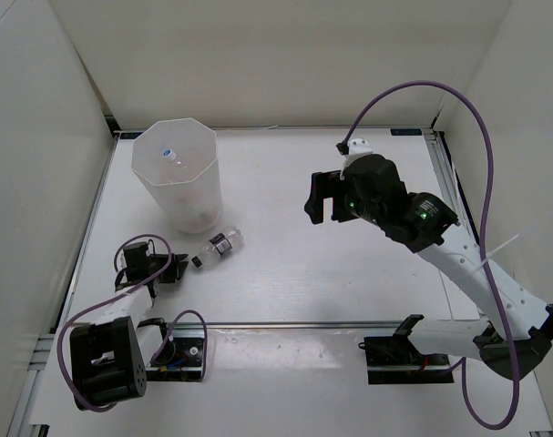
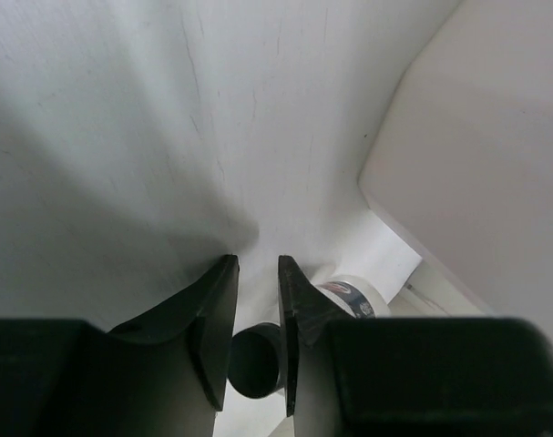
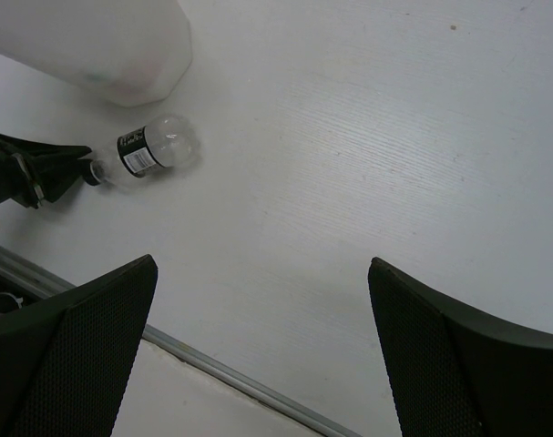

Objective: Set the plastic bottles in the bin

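Left pincer point(image 2: 257, 262) opens at the black-capped bottle point(image 3: 154, 147) lying beside the bin point(image 1: 199, 188)

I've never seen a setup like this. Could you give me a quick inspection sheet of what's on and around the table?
Surface: white table, metal rail along its near edge.
Job's things: bin upright at far left, a bottle cap showing inside; black-capped bottle lying near its base.
Clutter: nothing seen.
Grippers: left gripper partly open at the black-capped bottle's cap; right gripper open, held above the table.
Cables: purple cables loop over both arms.
Surroundings: plain white walls on three sides.
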